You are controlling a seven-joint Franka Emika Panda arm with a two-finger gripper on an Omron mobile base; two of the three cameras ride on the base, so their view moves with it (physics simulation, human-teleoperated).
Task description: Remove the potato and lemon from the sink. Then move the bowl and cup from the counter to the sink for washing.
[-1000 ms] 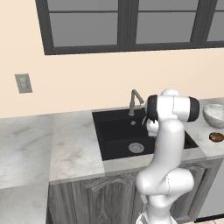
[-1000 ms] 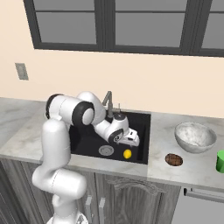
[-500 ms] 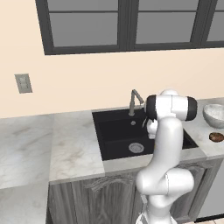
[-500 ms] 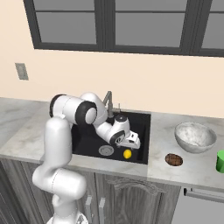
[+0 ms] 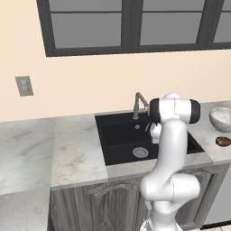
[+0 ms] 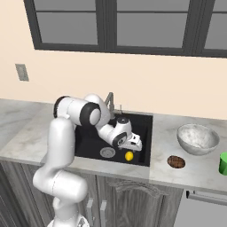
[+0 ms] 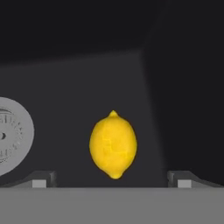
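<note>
The yellow lemon (image 7: 113, 145) lies on the floor of the black sink (image 6: 144, 133), near its front right corner and right of the grey drain (image 6: 107, 152). My gripper (image 7: 112, 180) is open and hangs just above the lemon, one fingertip (image 7: 41, 179) on each side, nothing held. In the right base view the gripper (image 6: 135, 148) is low inside the basin, right over the lemon (image 6: 129, 156). The dark-brown potato (image 6: 176, 162) rests on the counter right of the sink. The marbled bowl (image 6: 197, 138) stands behind it, and the green cup (image 6: 224, 163) is at the right edge.
A grey faucet (image 6: 109, 99) rises at the sink's back edge, close to my arm. The sink's right wall (image 7: 183, 87) stands near the lemon. Marble counter (image 5: 72, 149) stretches left of the sink; a wall outlet (image 5: 24, 85) sits above it.
The hand has sunk a little lower into the sink toward the lemon. The jaws stay wide and the lemon has not moved.
</note>
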